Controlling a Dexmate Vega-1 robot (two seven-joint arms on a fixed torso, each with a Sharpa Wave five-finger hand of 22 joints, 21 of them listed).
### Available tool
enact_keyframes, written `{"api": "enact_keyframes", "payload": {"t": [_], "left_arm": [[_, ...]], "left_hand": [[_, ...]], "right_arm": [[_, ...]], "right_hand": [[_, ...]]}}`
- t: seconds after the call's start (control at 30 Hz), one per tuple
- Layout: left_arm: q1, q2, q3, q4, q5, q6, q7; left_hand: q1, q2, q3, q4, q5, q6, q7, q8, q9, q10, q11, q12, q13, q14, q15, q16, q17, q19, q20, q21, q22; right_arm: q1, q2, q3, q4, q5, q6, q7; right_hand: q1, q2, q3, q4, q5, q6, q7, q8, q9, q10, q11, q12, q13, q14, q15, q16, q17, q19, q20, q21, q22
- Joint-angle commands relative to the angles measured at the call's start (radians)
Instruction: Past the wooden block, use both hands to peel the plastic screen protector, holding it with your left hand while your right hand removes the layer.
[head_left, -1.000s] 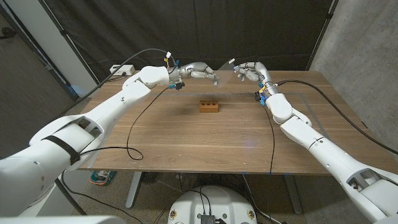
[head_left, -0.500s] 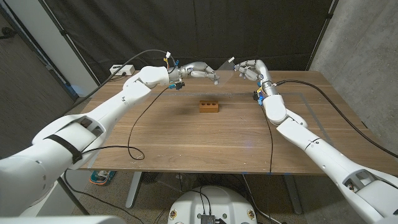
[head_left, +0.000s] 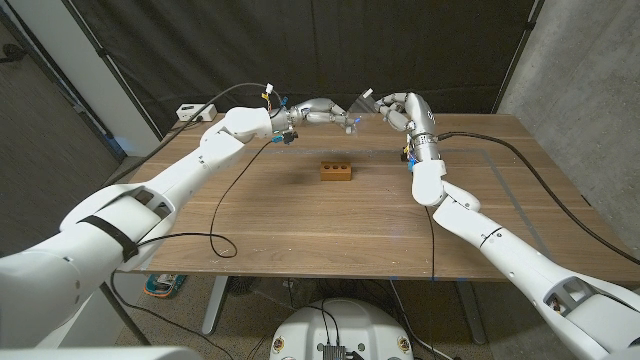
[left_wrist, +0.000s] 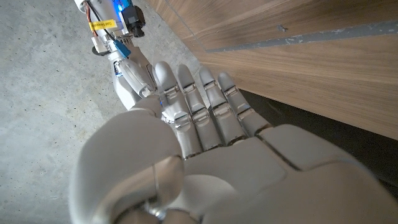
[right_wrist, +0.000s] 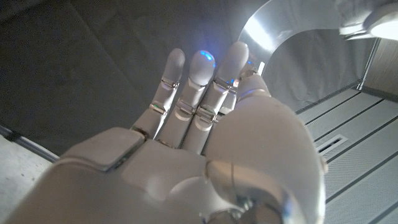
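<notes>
The right robot hand (head_left: 393, 108) has swung toward the left robot hand (head_left: 325, 113) at upper centre; both pinch the screen protector (head_left: 361, 104), now lifted—peeling looks underway.

Your white left arm reaches far forward, its silver left hand (head_left: 322, 111) raised with fingers extended toward the right. Your right arm bends up at the wrist, its silver right hand (head_left: 397, 107) raised, fingers curled, close beside the left.

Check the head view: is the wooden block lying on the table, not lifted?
Yes, the wooden block sits on the table, nearer than both raised hands.
</notes>
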Motion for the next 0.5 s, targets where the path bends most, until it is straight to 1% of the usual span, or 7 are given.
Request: {"api": "enact_keyframes", "payload": {"t": [0.03, 0.13, 0.2, 0.4, 0.5], "left_arm": [[-0.009, -0.031, -0.01, 0.051, -0.064, -0.019, -0.057], [-0.009, -0.033, -0.011, 0.052, -0.068, -0.017, -0.063], [-0.008, -0.033, -0.011, 0.05, -0.068, -0.016, -0.062], [-0.002, -0.033, -0.015, 0.042, -0.084, -0.009, -0.072], [0.003, -0.032, -0.018, 0.036, -0.092, -0.007, -0.078]], "left_hand": [[0.048, 0.035, 0.001, 0.003, -0.004, 0.0, 0.001, 0.005, 0.003, -0.011, -0.01, 0.0, 0.005, -0.001, -0.149, 0.007, 0.001, -0.002, -0.008, 0.007, 0.002], [0.049, 0.035, 0.001, 0.004, -0.006, -0.002, 0.002, 0.005, 0.003, -0.011, -0.009, 0.0, 0.005, -0.001, -0.148, 0.008, 0.0, -0.002, -0.008, 0.009, 0.002], [0.05, 0.036, 0.001, 0.004, -0.007, -0.002, 0.004, 0.004, 0.002, -0.011, -0.008, 0.0, 0.006, -0.001, -0.149, 0.008, -0.001, -0.003, -0.008, 0.01, 0.002], [0.054, 0.036, 0.001, 0.003, -0.013, -0.001, 0.006, 0.007, 0.002, -0.009, -0.007, 0.0, 0.007, -0.001, -0.149, 0.008, -0.003, -0.003, -0.007, 0.015, 0.001], [0.056, 0.037, 0.002, 0.003, -0.016, -0.002, 0.008, 0.007, 0.002, -0.008, -0.005, 0.0, 0.007, -0.001, -0.148, 0.009, -0.004, -0.004, -0.006, 0.017, 0.001]], "right_arm": [[0.008, -0.016, -0.063, -0.038, -0.179, -0.096, -0.09], [0.012, -0.014, -0.073, -0.037, -0.201, -0.106, -0.11], [0.015, -0.011, -0.077, -0.033, -0.208, -0.104, -0.127], [0.023, 0.013, -0.089, 0.004, -0.237, -0.111, -0.22], [0.025, 0.021, -0.095, 0.014, -0.244, -0.119, -0.247]], "right_hand": [[0.014, 0.004, -0.009, 0.001, 0.004, 0.076, 0.025, -0.007, -0.002, 0.018, 0.003, 0.006, 0.002, 0.008, 0.0, 0.005, 0.029, 0.003, -0.151, 0.025, 0.003], [0.018, 0.004, -0.014, 0.003, 0.005, 0.08, 0.027, -0.013, -0.004, 0.017, 0.003, 0.011, 0.013, 0.008, -0.001, 0.0, 0.043, -0.002, -0.151, 0.045, -0.001], [0.019, 0.005, -0.017, 0.004, 0.006, 0.083, 0.025, -0.014, -0.004, 0.022, 0.0, 0.007, 0.003, 0.007, -0.001, -0.005, 0.045, -0.005, -0.15, 0.052, -0.003], [0.02, 0.004, -0.023, 0.007, 0.006, 0.093, 0.026, -0.018, -0.005, 0.034, 0.001, 0.007, -0.004, 0.017, -0.001, -0.007, 0.06, -0.001, -0.149, 0.075, -0.01], [0.021, 0.003, -0.026, 0.007, 0.006, 0.1, 0.028, -0.019, -0.006, 0.036, 0.002, 0.011, -0.002, 0.026, 0.0, -0.003, 0.073, 0.0, -0.149, 0.083, -0.013]]}}
